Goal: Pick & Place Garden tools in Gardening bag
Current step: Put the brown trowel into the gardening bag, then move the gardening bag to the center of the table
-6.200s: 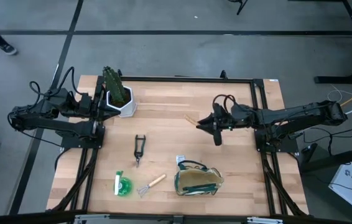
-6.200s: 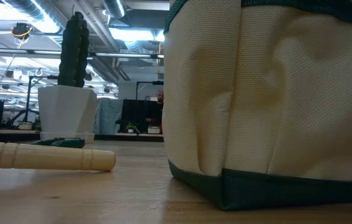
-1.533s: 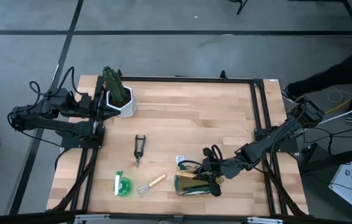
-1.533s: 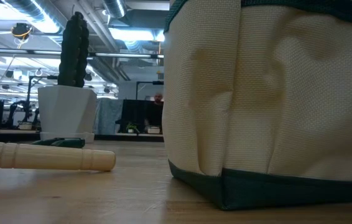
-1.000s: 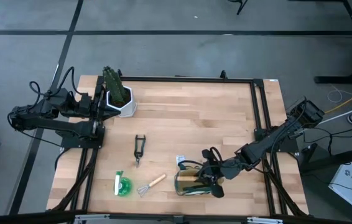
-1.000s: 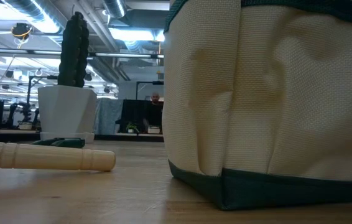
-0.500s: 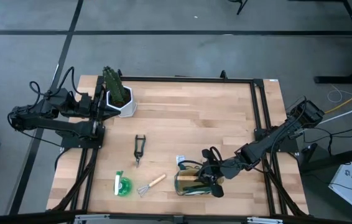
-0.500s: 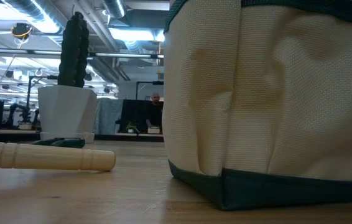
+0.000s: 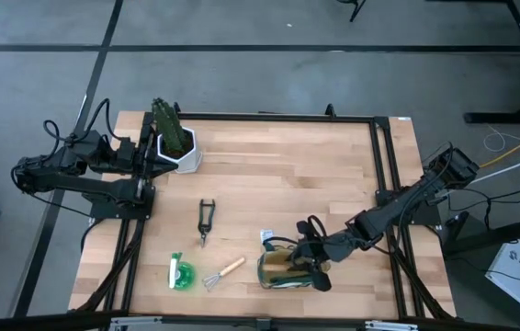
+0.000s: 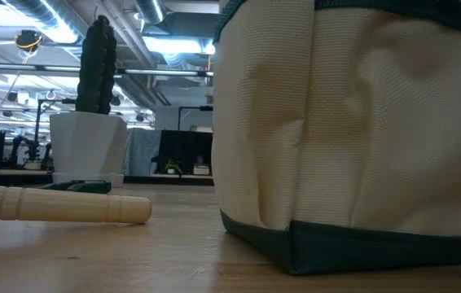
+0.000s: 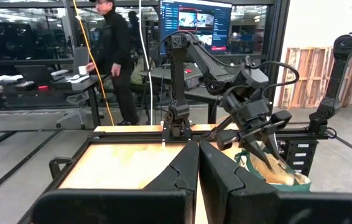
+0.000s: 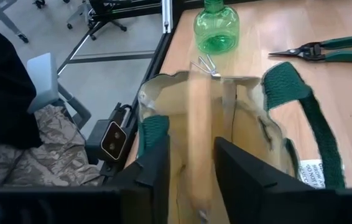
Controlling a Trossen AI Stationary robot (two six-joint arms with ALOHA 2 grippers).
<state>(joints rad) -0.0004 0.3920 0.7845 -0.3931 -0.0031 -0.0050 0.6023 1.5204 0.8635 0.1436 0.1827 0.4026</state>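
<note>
The tan gardening bag [image 9: 283,268] with dark green trim stands upright near the table's near edge; it fills the right half of the low view [image 10: 353,138]. My right gripper [image 9: 313,262] is over the bag's right end, fingers open and pointing down into its mouth [image 12: 163,99]. The trowel's wooden handle [image 12: 198,149] stands between the fingers, its metal end hidden in the bag. The black shears [image 9: 206,221], the green bottle and the mini rake [image 9: 223,271] are on the table left of the bag. My left gripper [image 9: 145,152] is shut, waiting at the far left. My right gripper's fingers [image 12: 157,168] stand on either side of the trowel's handle, near its free end, coming from above. A gap shows between the handle and one finger. I cannot tell whether the other finger touches it.
A white pot with a green plant [image 9: 175,142] stands at the far left corner, next to my left gripper. The table's middle and far right are bare wood [image 9: 333,147]. A black frame rail [image 9: 384,184] runs along the right side. A person [image 11: 117,56] stands beyond the table.
</note>
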